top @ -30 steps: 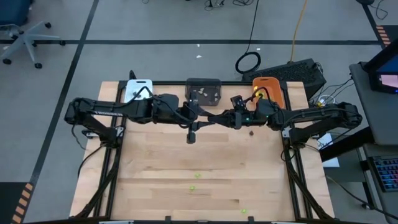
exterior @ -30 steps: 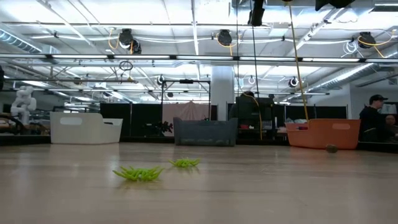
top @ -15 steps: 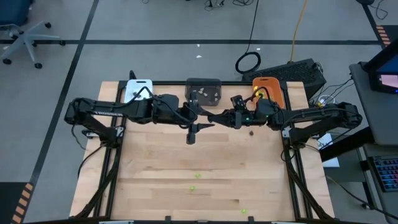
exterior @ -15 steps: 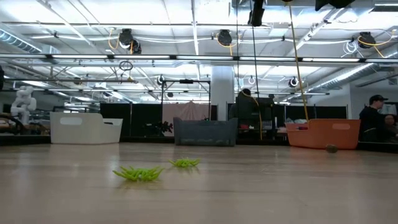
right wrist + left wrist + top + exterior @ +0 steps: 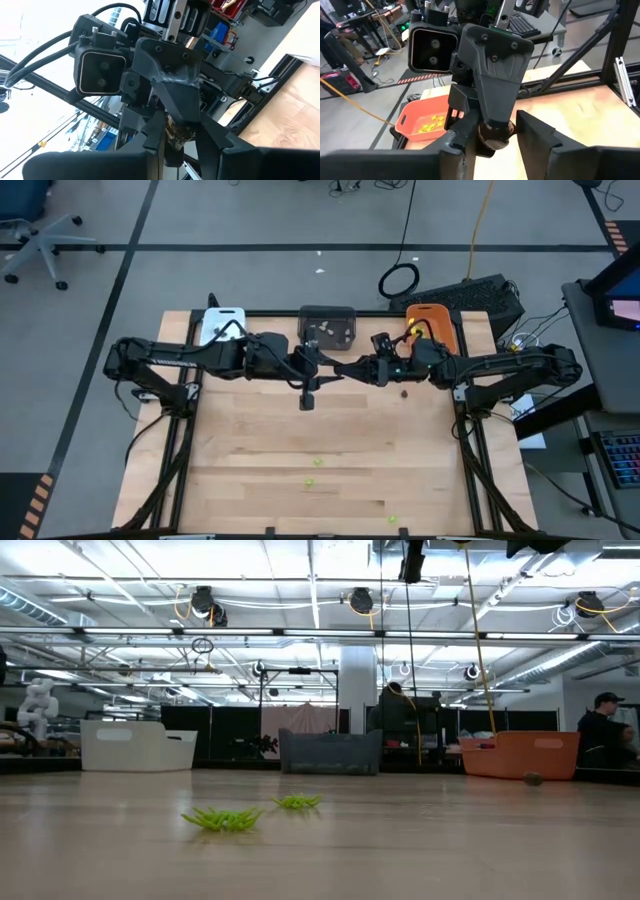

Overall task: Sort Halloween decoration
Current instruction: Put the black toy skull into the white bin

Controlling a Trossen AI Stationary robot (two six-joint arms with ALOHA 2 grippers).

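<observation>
My left claw (image 5: 322, 368) and right claw (image 5: 342, 368) meet tip to tip above the table (image 5: 250, 480), just in front of the grey tray (image 5: 328, 311). My right claw pinches a brown piece (image 5: 495, 139). My left claw's fingers (image 5: 536, 136) stand either side of that piece; whether they grip it I cannot tell. Green pieces (image 5: 225, 819) lie on the near boards.
</observation>
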